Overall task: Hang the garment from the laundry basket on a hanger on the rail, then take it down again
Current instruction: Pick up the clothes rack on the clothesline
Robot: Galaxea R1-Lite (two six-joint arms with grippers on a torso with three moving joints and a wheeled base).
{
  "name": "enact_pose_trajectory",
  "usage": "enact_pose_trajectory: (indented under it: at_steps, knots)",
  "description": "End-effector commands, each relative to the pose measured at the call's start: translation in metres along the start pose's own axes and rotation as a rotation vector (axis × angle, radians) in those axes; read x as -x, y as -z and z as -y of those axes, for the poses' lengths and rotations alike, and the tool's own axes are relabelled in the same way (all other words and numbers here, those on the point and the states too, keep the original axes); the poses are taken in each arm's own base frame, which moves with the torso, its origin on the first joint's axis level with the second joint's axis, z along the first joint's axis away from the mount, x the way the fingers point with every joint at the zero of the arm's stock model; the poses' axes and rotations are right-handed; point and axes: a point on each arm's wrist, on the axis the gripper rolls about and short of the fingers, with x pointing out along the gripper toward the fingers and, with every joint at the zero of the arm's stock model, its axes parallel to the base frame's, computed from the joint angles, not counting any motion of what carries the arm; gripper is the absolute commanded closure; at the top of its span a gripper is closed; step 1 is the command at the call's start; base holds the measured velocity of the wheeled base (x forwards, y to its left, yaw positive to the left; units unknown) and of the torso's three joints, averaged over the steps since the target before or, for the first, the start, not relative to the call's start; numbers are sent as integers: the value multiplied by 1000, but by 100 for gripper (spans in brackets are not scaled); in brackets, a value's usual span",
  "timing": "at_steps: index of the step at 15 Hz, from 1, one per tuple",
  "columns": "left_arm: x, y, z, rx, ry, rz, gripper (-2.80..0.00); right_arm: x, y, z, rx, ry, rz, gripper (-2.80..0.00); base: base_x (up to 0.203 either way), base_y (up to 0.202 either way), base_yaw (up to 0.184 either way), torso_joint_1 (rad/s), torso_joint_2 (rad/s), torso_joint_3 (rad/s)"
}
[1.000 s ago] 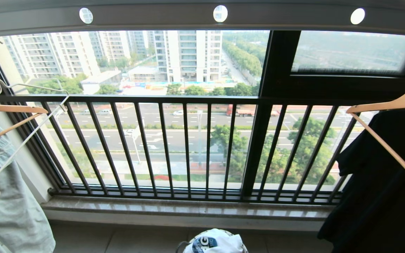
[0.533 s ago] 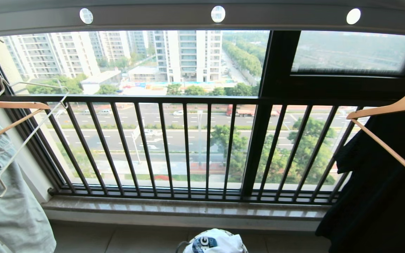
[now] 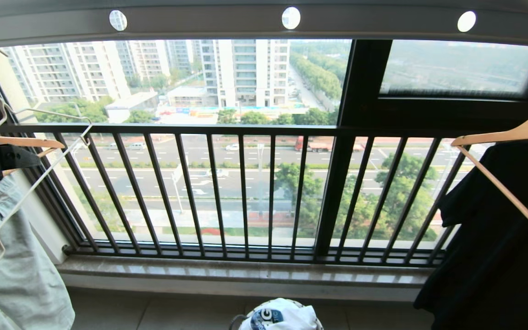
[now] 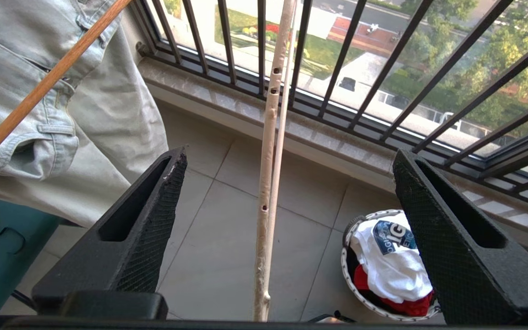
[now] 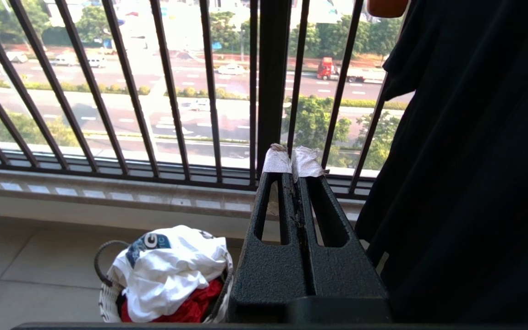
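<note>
With the left claw [image 4: 287, 220] spread wide around the hanger [image 4: 268, 151], it should close squarely on the wire, while the garment [image 4: 390, 263] lies in the laundry basket [image 4: 351, 279]

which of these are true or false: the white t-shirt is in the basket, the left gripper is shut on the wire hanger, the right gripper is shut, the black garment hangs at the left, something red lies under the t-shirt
1. The white T-shirt lies in the laundry basket. True.
2. The left gripper is shut on the wire hanger. False: its jaws stand wide open, with the hanger's thin bar running between them, touching neither.
3. The right gripper is shut. True; it holds nothing.
4. The black garment hangs at the left. False: it hangs at the right on a wooden hanger; the pale denim garment is at the left.
5. Something red lies under the T-shirt. True.
</note>
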Motion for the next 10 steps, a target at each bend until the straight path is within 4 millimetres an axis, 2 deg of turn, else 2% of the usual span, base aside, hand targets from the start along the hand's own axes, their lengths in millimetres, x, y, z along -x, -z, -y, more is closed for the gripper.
enact_pose_trajectory:
  at_steps: [1,10]
  knots:
    - [-11,3,-2,1,-30,-37,-280,0,0,0,0,0,-2,0,0,0,0,0,0,0]
    - [-25,4,-4,11,-56,-54,-280,0,0,0,0,0,-2,0,0,0,0,0,0,0]
